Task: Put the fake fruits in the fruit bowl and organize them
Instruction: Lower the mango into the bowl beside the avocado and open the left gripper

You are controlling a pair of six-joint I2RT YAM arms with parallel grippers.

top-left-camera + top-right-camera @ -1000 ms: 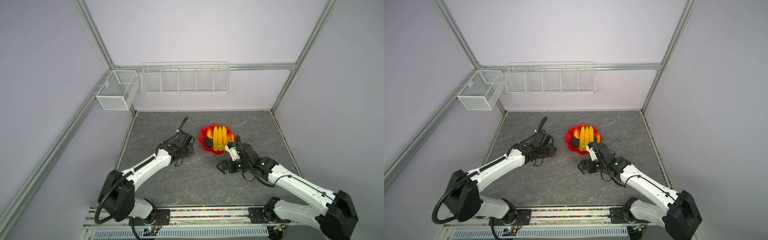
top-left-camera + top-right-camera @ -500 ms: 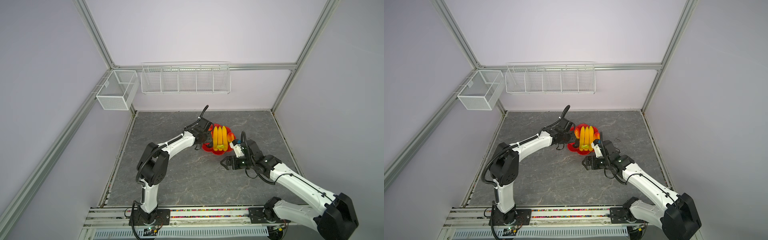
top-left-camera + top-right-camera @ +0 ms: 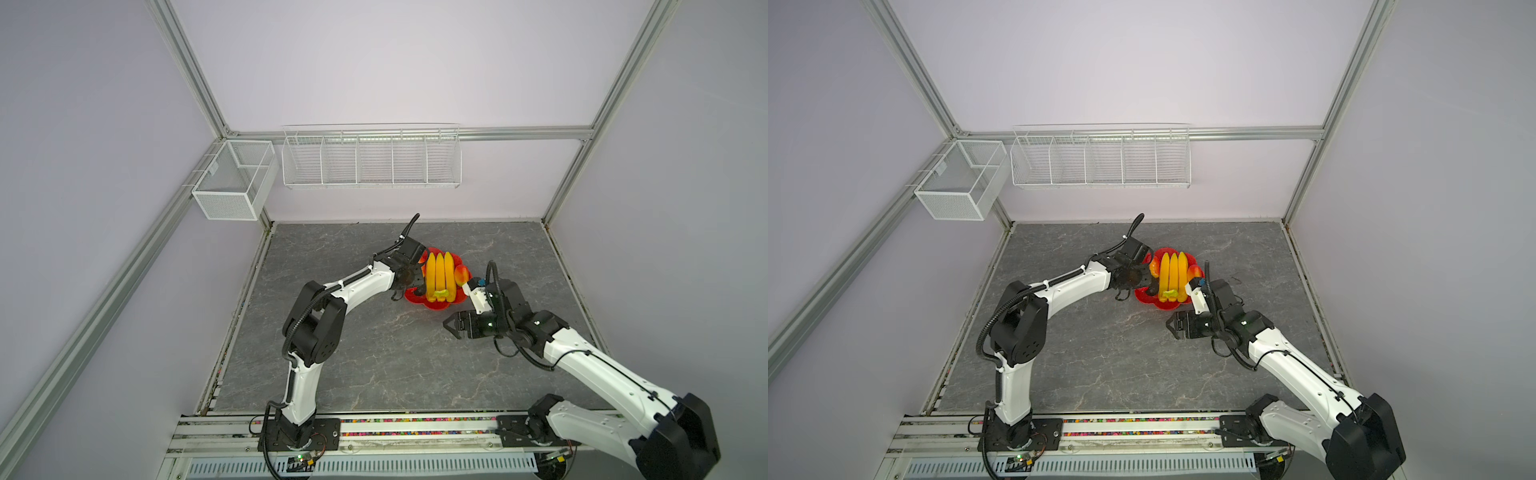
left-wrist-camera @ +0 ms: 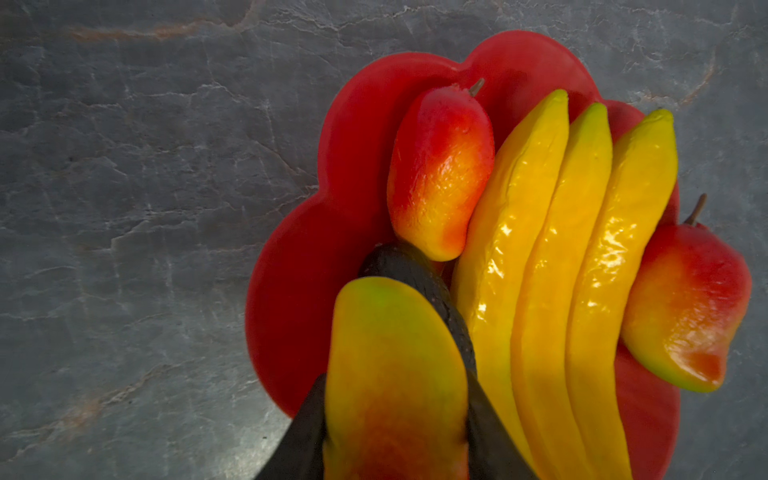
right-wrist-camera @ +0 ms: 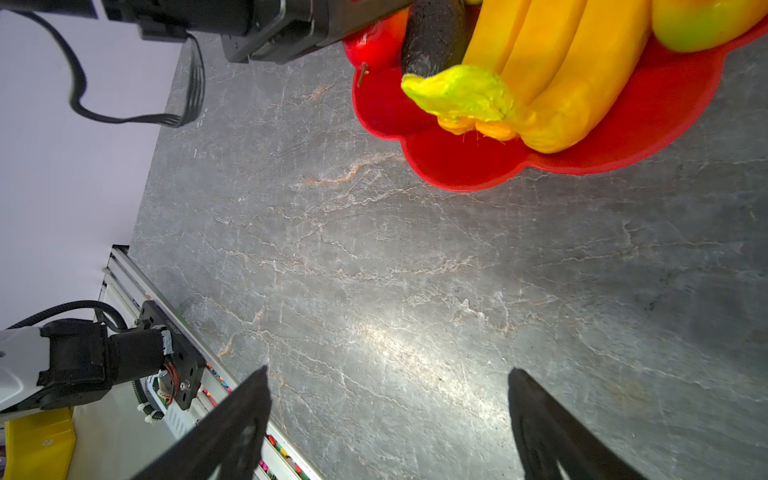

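The red scalloped fruit bowl point(image 3: 432, 306) point(image 3: 1163, 308) point(image 4: 291, 291) point(image 5: 457, 166) sits mid-table. The yellow bananas point(image 3: 440, 276) point(image 3: 1173, 276) point(image 4: 552, 257) point(image 5: 573, 62) lie across it. On one side of them are a mango point(image 4: 440, 170) and the dark avocado point(image 4: 415, 270) point(image 5: 432, 37). Another mango point(image 3: 460, 274) point(image 3: 1192, 272) point(image 4: 685, 307) rests at the opposite rim. My left gripper point(image 3: 417, 284) point(image 4: 395, 376) is shut on a third mango point(image 4: 395, 332), just above the avocado at the bowl's left side. My right gripper point(image 3: 451, 328) point(image 3: 1173, 328) point(image 5: 388, 370) is open and holds nothing, over bare table in front of the bowl.
A long white wire basket point(image 3: 372, 160) hangs on the back wall. A smaller mesh one point(image 3: 232, 180) hangs on the left frame. The arms' mounting rail point(image 3: 374, 419) runs along the front edge of the grey stone table point(image 3: 374, 353).
My left arm has swung from the table left of the bowl to over the bowl's left side, carrying the mango. The right gripper has shifted slightly right and stayed open.
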